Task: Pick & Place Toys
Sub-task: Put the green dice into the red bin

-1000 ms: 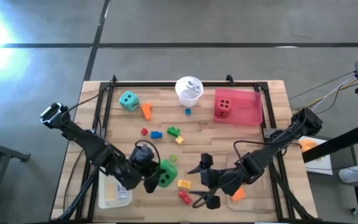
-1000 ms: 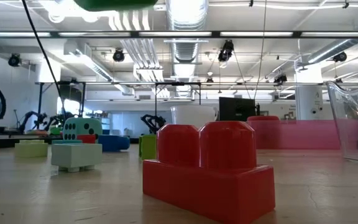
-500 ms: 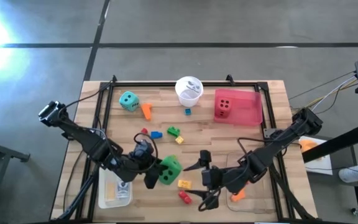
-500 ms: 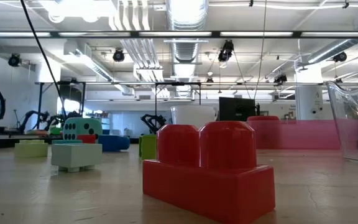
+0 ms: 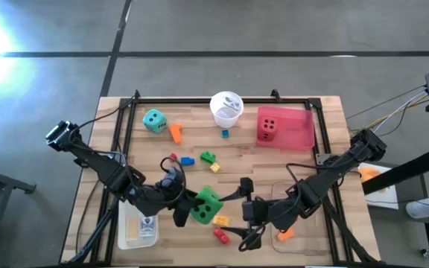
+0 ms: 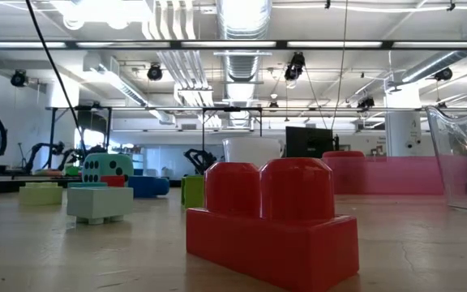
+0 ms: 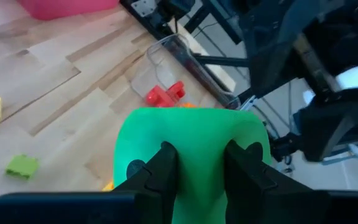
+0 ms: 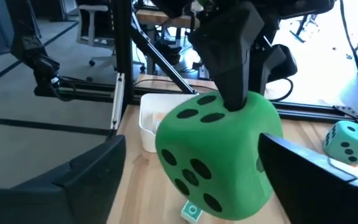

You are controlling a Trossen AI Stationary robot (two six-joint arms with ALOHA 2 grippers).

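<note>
Above the tabletop, the left gripper (image 5: pixel 187 208) pinches the green die (image 5: pixel 205 205) in closed jaws, offering it between the wide-open jaws of the right gripper (image 5: pixel 241 216). A handover seems underway; next, the right jaws must close before release.

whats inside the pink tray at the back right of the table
A large red dotted die sits inside the pink plastic tray, toward its left end. The rest of the tray floor looks bare; anything under the die is covered.
</note>
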